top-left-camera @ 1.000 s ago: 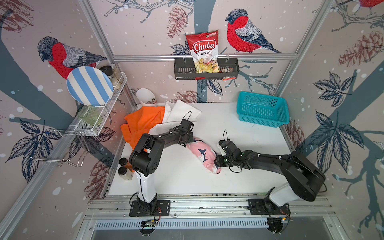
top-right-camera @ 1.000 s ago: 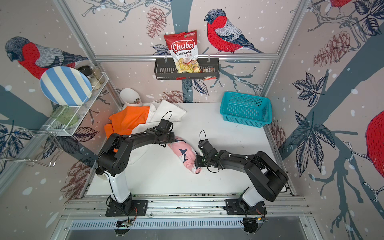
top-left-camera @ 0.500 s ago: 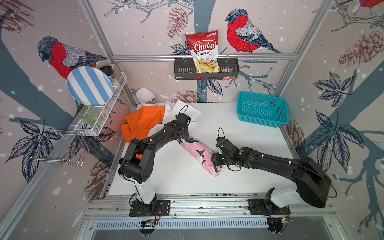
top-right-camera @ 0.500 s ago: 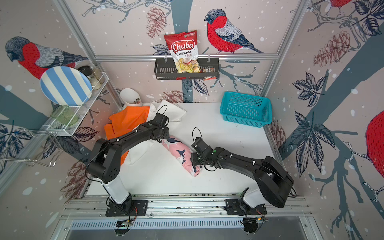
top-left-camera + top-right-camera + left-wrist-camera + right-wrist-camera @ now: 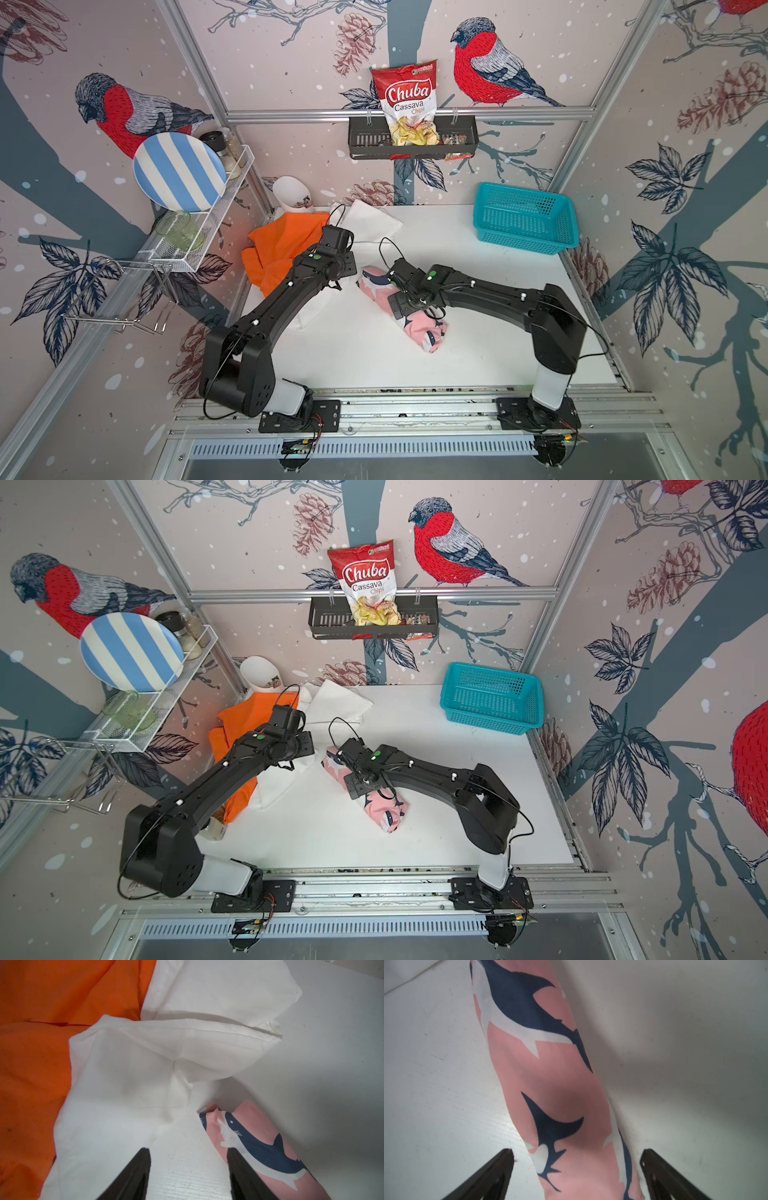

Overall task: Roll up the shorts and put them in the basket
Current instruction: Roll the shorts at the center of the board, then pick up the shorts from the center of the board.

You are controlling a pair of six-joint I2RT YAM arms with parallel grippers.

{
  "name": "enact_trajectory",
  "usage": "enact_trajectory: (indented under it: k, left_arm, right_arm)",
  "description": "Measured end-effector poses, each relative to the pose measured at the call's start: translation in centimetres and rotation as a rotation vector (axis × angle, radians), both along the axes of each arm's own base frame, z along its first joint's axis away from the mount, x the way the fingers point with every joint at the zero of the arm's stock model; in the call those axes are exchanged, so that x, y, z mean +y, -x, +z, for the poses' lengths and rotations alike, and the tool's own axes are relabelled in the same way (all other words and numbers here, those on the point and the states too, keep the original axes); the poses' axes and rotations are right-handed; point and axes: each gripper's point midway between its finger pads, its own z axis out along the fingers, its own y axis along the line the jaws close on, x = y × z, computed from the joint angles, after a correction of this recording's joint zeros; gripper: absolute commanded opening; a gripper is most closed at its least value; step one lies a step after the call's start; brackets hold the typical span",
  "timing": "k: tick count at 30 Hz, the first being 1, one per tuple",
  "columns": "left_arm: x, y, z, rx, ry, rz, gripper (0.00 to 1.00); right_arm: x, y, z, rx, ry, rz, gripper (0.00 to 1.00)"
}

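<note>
The pink shorts (image 5: 560, 1084) lie on the white table (image 5: 332, 1064) as a tight roll. The right gripper (image 5: 577, 1150) stands wide open astride it, one finger on each side and clear of the cloth. The roll's long axis runs straight ahead between those jaws, crosswise to their closing line. Its far end points toward the left gripper (image 5: 188, 1149), also open with bare table between its fingers. One finger overlaps the roll's end; the other sits over the white shorts (image 5: 124, 1084), with the orange shorts (image 5: 41, 1064) beyond.
</note>
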Motion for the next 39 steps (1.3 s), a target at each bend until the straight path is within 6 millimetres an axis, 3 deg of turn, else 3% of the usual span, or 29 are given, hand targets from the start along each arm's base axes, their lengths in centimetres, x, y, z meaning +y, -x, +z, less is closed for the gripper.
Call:
enact_trajectory:
  k: [5, 14, 17, 22, 27, 32, 39]
  left_arm:
    - [2.0, 1.8, 0.4, -0.006, 0.013, 0.017, 0.63]
    - [4.1, 3.5, -0.3, 0.012, 0.012, 0.027, 0.63]
    - [4.1, 3.7, -0.6, 0.019, 0.018, 0.015, 0.63]
    - [4.2, 4.0, -1.3, 0.033, 0.009, 0.003, 0.63]
    - [4.3, 4.2, -2.3, 0.049, 0.012, 0.001, 0.63]
    - [4.2, 4.3, -2.9, 0.058, 0.022, -0.003, 0.63]
    - [4.4, 4.1, -2.9, 0.053, 0.024, 0.004, 0.63]
  right_arm:
    - [2.1, -1.6, -2.3, 0.014, 0.087, 0.045, 1.00]
    - [4.3, -1.7, -5.6, 0.071, 0.192, 0.138, 1.00]
    - [3.9, -2.3, -5.0, 0.041, 0.242, 0.129, 1.00]
    - [3.7, -3.4, -1.3, -0.073, 0.300, 0.092, 1.00]
    - [4.4, -1.9, 0.0, -0.095, 0.318, 0.126, 1.00]
    - [4.4, -0.4, -1.6, -0.013, 0.301, 0.150, 1.00]
    - [1.9, -1.6, -5.7, 0.068, 0.343, 0.102, 1.00]
